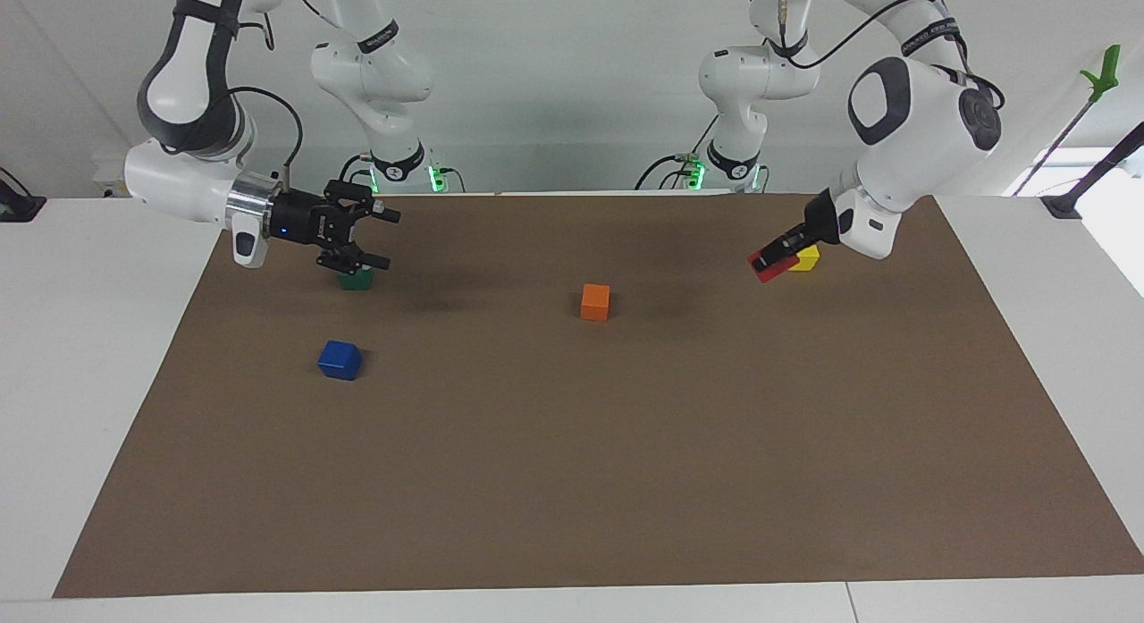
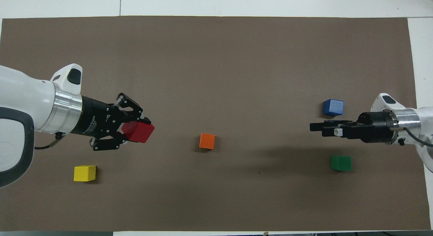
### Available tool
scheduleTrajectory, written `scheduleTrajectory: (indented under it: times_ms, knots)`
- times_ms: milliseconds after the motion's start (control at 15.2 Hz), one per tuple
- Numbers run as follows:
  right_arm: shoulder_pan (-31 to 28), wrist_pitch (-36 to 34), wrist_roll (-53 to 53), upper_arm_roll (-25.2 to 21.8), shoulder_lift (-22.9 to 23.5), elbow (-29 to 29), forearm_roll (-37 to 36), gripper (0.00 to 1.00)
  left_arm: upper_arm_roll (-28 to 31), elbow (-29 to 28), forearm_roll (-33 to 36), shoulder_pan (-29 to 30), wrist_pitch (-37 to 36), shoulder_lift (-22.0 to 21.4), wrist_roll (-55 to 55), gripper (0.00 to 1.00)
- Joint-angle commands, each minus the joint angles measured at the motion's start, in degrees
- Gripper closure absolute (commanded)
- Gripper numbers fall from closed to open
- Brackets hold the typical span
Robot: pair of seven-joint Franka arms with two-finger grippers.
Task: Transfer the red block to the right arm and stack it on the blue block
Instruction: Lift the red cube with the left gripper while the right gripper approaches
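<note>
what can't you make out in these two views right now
- Facing view: most of the yellow block is hidden by the left gripper and its red block.
- Facing view: the green block is partly covered by the open right gripper.
- Overhead view: both arms are cut off by the side edges.
</note>
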Motion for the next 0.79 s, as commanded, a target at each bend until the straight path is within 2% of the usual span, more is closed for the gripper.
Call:
scheduleTrajectory:
  times_ms: [0,66,197,329,460,592,723]
  knots:
    - [1.11,-8.04,-4.88,0.11,2.97,-5.44,7.45,0.00,-1.45,-1.95,-11.19,-1.56,1.88,-1.69,-8.07,1.00]
    - [1.38,-10.77,-6.98,0.19,5.51,-5.88,9.04,0.00,-2.16,-3.35,-16.03,-1.99,4.07,-2.31,-13.06,1.00]
    - [4.62,-16.04,-9.10,0.19,8.77,-6.93,12.63,0.00,-5.05,-4.67,-18.72,-5.41,11.35,-2.84,-19.68,1.00]
    - [9.88,-18.09,-14.62,0.19,10.98,-8.87,18.43,0.00,-6.20,-7.39,-20.65,-11.89,25.81,-2.84,-28.18,1.00]
    - [12.45,-18.10,-15.09,0.19,10.90,-9.66,20.56,0.00,-6.12,-9.50,-20.65,-19.02,37.18,-2.84,-35.41,1.00]
    - [13.95,-20.45,-15.79,0.28,14.04,-9.76,21.44,0.00,-6.12,-11.18,-20.65,-23.16,41.08,-3.45,-37.89,1.00]
    - [15.97,-25.11,-17.11,0.37,17.13,-9.67,23.81,0.00,-6.12,-13.11,-20.65,-24.84,41.53,-4.51,-39.13,1.00]
